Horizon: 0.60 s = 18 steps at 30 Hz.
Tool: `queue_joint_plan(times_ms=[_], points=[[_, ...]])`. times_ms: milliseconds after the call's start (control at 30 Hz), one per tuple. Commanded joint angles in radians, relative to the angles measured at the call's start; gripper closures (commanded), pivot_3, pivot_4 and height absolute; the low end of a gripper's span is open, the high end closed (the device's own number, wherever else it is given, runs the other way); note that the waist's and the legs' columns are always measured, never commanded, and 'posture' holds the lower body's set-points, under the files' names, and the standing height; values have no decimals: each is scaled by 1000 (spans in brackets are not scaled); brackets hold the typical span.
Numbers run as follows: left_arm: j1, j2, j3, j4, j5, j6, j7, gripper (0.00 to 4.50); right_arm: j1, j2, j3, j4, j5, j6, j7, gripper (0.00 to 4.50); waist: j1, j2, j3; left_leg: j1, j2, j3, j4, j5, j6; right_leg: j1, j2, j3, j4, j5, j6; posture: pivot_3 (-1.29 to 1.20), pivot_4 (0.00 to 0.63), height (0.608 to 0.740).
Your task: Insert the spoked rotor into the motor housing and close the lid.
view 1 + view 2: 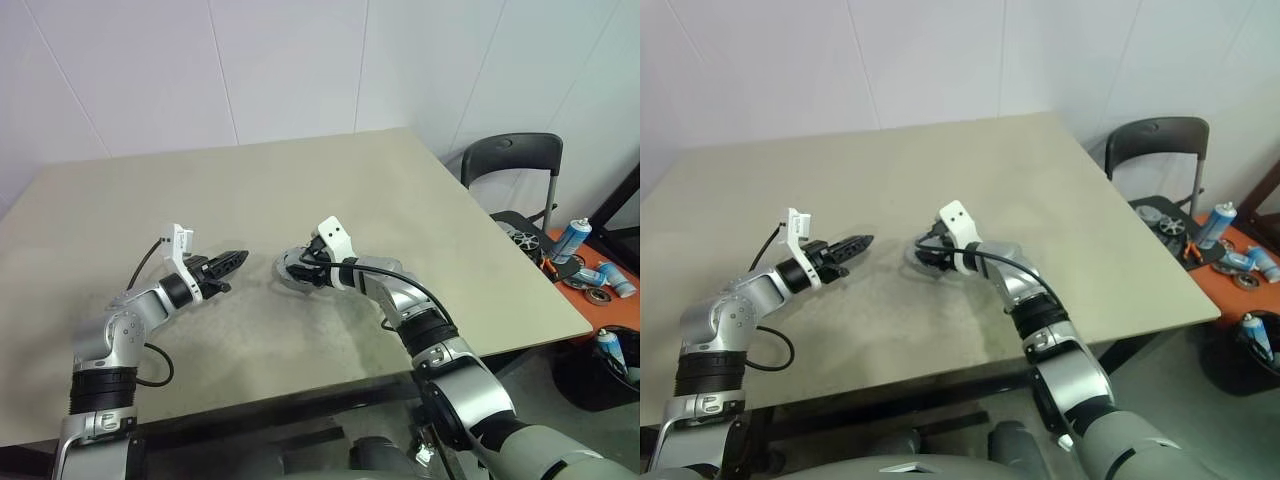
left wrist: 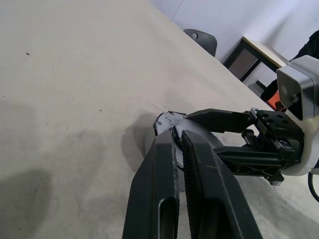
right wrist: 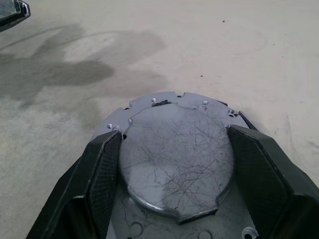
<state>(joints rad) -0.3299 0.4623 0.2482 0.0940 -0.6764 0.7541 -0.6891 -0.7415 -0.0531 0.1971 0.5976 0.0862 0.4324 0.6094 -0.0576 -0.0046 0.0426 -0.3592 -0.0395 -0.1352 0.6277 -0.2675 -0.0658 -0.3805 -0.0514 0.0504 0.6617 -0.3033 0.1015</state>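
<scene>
Standing before white panelled walls, a beige table [image 1: 300, 200] filling most of the head views, scuffed and stained near the middle. Sitting at about 2 o'clock past the table's corner, a dark chair [image 1: 512, 160], and beyond it at 3 o'clock an orange surface [image 1: 610, 300] carrying blue spray cans [image 1: 572, 240] and loose round metal parts; printing on the cans too small to read, no other writing legible anywhere. Lying near the table's centre, the lid [image 3: 177, 159], a smooth grey scratched round cap, resting on a wider grey notched disc [image 3: 169, 102] with small holes along its rim. Reaching in from 5 o'clock, the right gripper [image 3: 174, 169] bracketing the lid with its two black fingers [image 3: 102, 174] spread wide, one pressing against each side of the cap. Hovering at 9 o'clock from the lid, a little apart from it, the left gripper [image 1: 228, 263] pointing toward it, fingers pressed together and holding nothing. Showing in the left wrist view, the closed black fingers [image 2: 159, 189] aiming at the lid's edge and at the right gripper beyond.
</scene>
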Motion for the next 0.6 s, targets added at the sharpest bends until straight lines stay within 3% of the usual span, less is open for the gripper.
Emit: queue_joint_plan(times_ms=[33, 400, 600], points=[[-23, 9, 10, -26, -2, -13, -1, 4173, -7, -2, 0, 1, -9, 1, 5, 1481, 0, 0, 0, 0, 0, 0, 0, 0, 0, 0, 0, 0, 0, 0, 0, 0, 0, 740], [-23, 8, 13, -23, 0, -15, 3, 4173, -40, -23, -20, -50, 13, -26, 58, 1481, 0, 0, 0, 0, 0, 0, 0, 0, 0, 0, 0, 0, 0, 0, 0, 0, 0, 740], [-14, 2, 12, -26, -2, -15, 6, 4173, -7, -39, 51, -81, -26, -38, 106, 1481, -5, 0, 0, 0, 0, 0, 0, 0, 0, -1, 0, 0, 0, 0, 0, 0, 0, 740]])
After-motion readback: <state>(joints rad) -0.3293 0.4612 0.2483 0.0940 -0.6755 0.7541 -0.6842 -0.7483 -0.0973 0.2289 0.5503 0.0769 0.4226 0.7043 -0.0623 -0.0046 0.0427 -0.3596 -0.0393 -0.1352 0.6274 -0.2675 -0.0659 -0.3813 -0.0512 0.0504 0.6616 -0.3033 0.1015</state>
